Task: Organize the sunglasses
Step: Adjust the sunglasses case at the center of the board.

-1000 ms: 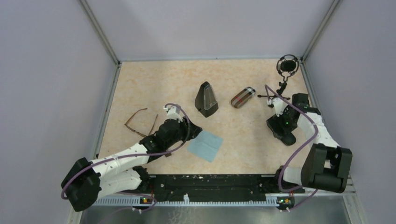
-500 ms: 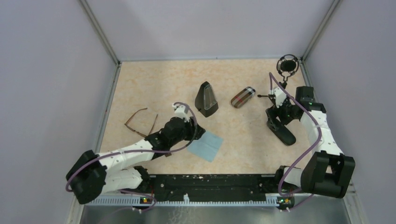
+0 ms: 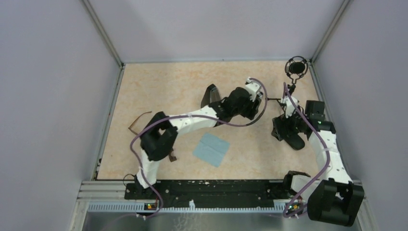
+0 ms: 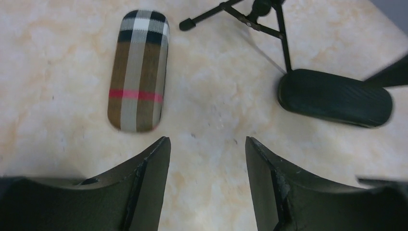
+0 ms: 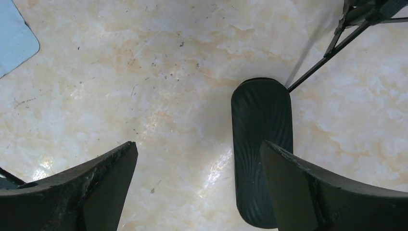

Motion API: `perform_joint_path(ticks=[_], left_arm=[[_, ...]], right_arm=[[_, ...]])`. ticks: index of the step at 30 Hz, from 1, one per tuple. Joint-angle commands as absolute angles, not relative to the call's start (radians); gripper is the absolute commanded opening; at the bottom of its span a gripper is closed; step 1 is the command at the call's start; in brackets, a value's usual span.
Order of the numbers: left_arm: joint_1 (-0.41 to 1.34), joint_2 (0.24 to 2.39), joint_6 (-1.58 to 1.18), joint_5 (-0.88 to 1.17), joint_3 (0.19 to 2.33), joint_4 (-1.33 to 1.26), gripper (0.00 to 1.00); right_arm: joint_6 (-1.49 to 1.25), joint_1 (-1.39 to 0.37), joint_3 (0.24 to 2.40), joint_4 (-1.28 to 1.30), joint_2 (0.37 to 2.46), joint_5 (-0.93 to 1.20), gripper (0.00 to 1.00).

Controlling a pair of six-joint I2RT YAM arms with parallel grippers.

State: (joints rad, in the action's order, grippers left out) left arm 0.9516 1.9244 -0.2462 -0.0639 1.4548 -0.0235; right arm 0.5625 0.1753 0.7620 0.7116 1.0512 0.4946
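Brown-framed sunglasses (image 3: 138,120) lie on the desk (image 3: 168,86), well to the left of the blue cloth (image 3: 210,149) and slightly beyond it. They are partly hidden by the left arm (image 3: 192,118), which crosses above them, and neither gripper touches them. Left gripper (image 4: 207,144): jaws released, parted over bare desk with nothing between them, hanging beyond and to the right of the cloth. The plaid case (image 4: 138,72) lies flat just ahead of one finger, apart from it. The black triangular case (image 3: 210,96) stands directly beyond the cloth, close beside the left arm. Right gripper (image 5: 197,149): jaws released, spread wide and empty, well to the right of the cloth. A black oval case (image 5: 262,144) lies flat there, partly overlapped by one finger in the wrist view; contact cannot be told. A microphone stand (image 3: 295,68) occupies the corner beyond and far right of the cloth, one leg ending near the oval case.
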Motion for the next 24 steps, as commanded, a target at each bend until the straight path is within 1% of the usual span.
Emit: perform_joint_path(ticks=[1, 3, 6, 9, 13, 16, 21, 24], left_arm=[[0.946, 2.142, -0.092, -0.12, 1.7, 0.112, 0.66], [0.944, 2.226, -0.054, -0.141, 1.812, 0.127, 0.69], [0.929, 2.309, -0.036, -0.166, 1.908, 0.133, 0.73], [0.904, 2.34, -0.034, -0.16, 1.934, 0.098, 0.81], [0.877, 2.35, -0.03, -0.134, 1.935, 0.042, 0.85], [0.845, 2.381, -0.049, -0.088, 1.967, 0.037, 0.86], [0.813, 2.414, -0.063, 0.048, 1.998, 0.007, 0.85], [0.807, 2.44, -0.053, 0.049, 2.034, -0.029, 0.86]], right_arm=[[0.505, 0.187, 0.735, 0.647, 0.962, 0.513, 0.99], [0.509, 0.193, 0.733, 0.65, 0.945, 0.516, 0.99], [0.513, 0.202, 0.721, 0.65, 0.933, 0.533, 0.99], [0.519, 0.208, 0.721, 0.65, 0.941, 0.541, 0.98], [0.526, 0.213, 0.723, 0.652, 0.96, 0.553, 0.98], [0.528, 0.215, 0.725, 0.653, 0.967, 0.558, 0.98], [0.532, 0.218, 0.723, 0.657, 0.964, 0.563, 0.97], [0.537, 0.219, 0.721, 0.659, 0.97, 0.57, 0.97]])
